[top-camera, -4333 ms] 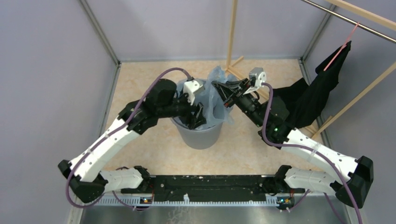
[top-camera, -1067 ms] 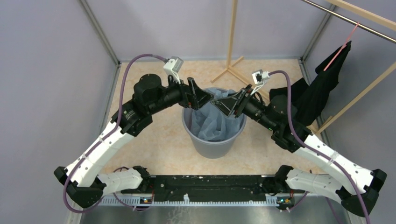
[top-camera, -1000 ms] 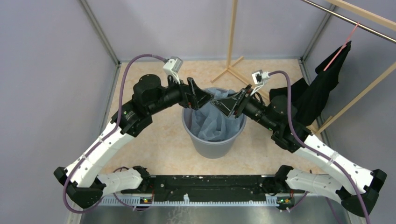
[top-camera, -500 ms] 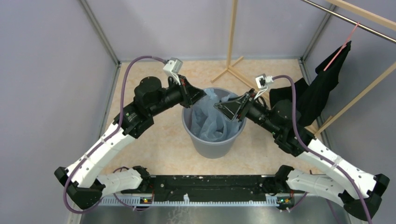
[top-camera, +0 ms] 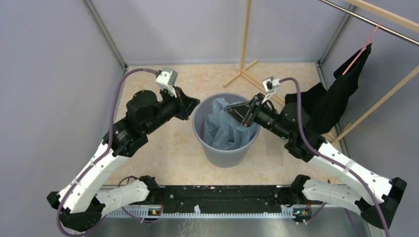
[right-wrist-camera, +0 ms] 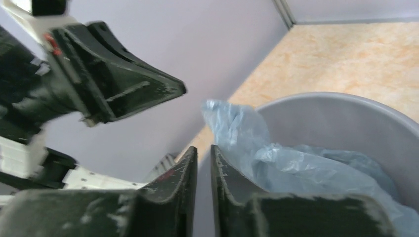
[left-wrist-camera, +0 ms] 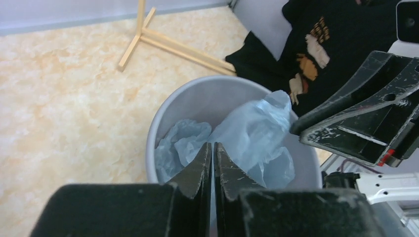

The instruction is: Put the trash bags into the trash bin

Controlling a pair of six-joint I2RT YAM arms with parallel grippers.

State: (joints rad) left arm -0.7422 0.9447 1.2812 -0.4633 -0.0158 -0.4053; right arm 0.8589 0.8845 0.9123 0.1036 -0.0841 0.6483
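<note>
The round grey trash bin (top-camera: 217,155) stands mid-floor. The light-blue trash bag (top-camera: 225,131) lies crumpled inside it, and one peak rises just above the rim (left-wrist-camera: 153,128). My left gripper (top-camera: 195,103) hovers just outside the bin's left rim. In the left wrist view its jaws (left-wrist-camera: 213,145) are pressed almost together, with nothing between them. My right gripper (top-camera: 228,109) hangs over the bin's far side, above the bag (right-wrist-camera: 276,163). Its jaws (right-wrist-camera: 203,148) stand a narrow gap apart and hold nothing.
A black garment (top-camera: 336,98) hangs from a metal rail at the right and drapes to the floor beside the right arm. A wooden stand (top-camera: 244,49) rises behind the bin. Grey walls close in the left, the back and the right.
My left gripper has shut and drawn back to the left, off the bin. My right gripper has opened a little and stays over the bin. The bag sits loose inside.
</note>
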